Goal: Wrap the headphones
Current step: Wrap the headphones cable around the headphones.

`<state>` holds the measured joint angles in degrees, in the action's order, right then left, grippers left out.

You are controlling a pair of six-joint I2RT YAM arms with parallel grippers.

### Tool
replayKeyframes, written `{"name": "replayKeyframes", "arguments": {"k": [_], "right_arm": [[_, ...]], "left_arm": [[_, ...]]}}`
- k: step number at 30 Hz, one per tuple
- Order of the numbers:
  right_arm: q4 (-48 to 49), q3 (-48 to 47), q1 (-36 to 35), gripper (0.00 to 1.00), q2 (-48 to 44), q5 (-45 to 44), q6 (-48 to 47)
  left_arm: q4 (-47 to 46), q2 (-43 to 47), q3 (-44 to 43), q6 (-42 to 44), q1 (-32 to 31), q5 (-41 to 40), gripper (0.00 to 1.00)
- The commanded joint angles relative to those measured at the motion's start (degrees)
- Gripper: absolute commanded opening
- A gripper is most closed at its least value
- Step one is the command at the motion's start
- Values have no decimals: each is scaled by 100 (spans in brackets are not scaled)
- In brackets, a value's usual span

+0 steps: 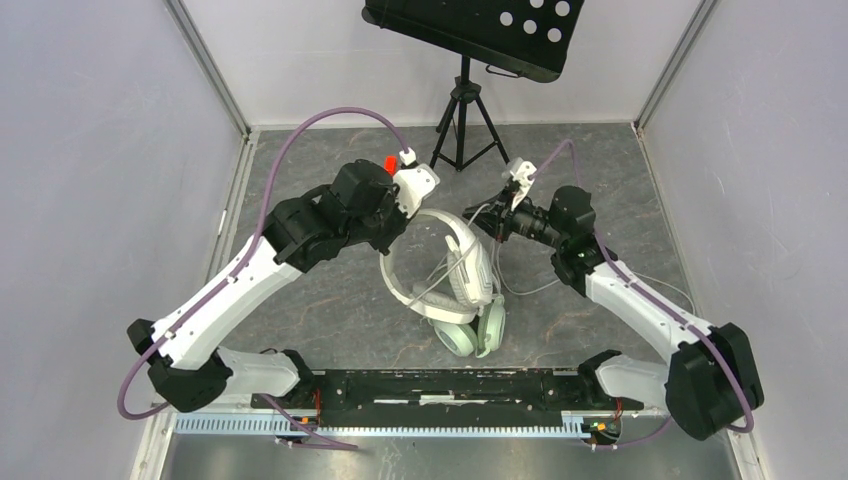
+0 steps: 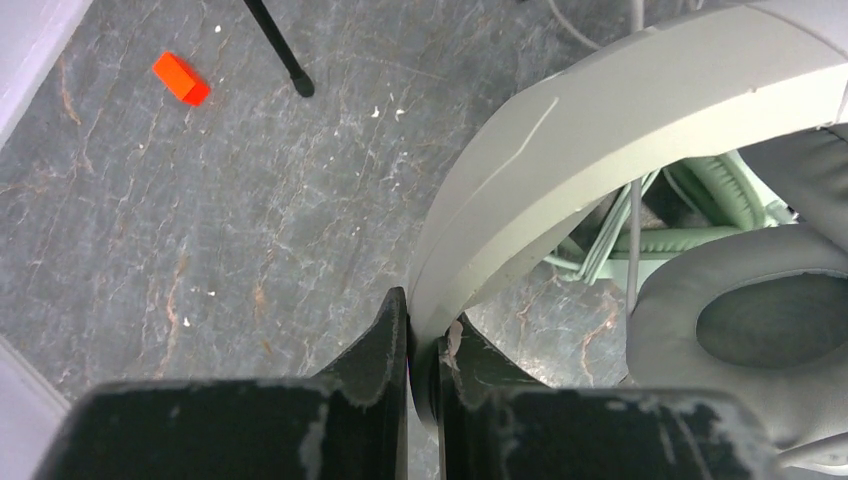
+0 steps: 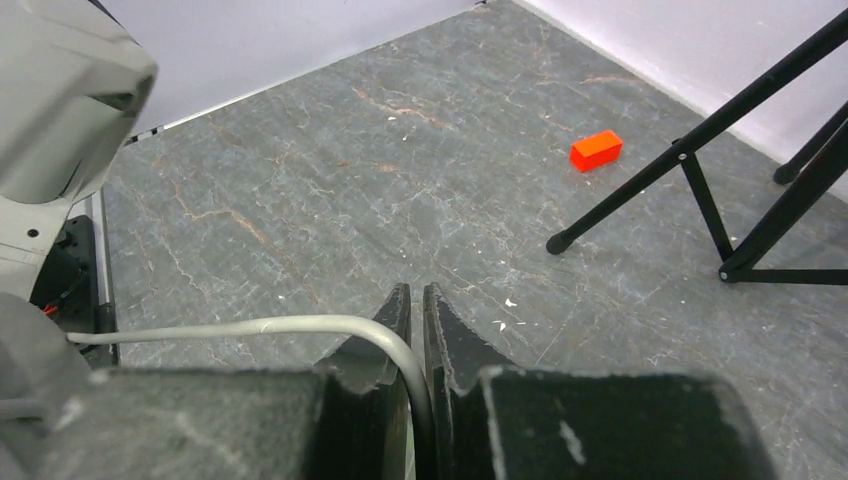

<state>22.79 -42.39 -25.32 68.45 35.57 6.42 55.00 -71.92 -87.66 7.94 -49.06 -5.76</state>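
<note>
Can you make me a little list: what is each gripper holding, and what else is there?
left gripper: shut on the headband of the white-grey headphones
right gripper: shut on a pale cable
mint-green headphones: lying partly under the white-grey pair
orange block: on the table, apart from both headsets
tripod: standing at the far side

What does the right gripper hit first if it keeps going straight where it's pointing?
Probably the left gripper or the wall beyond it: the right gripper, shut on the cable, points nearly level, well above the table. The orange block and tripod leg sit off right, a white housing off left. Depth unclear.
</note>
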Motion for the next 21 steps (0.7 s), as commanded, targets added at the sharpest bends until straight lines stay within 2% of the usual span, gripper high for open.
{"name": "replayKeyframes", "arguments": {"k": [1,7,9,16,21], "right_arm": [[765,12,148,11,-334,-511,7],[-633,-556,205,0,-355,-390,-81],[-891,-650,231,0,-389,-216,4],[-1212,-777,274,4,-539,227,365],[-1281,-814,278,2,-619,656,523]], "left_arm": [[734,-123,-297,474,-128,-133,2],[870,-437,-462,569,-182,-1074,2],[959,-560,-586,601,-232,-1413,2],[962,-681,-669,989,-474,-2008,2],[974,-840,-720,1188,-565,-2680,2]]}}
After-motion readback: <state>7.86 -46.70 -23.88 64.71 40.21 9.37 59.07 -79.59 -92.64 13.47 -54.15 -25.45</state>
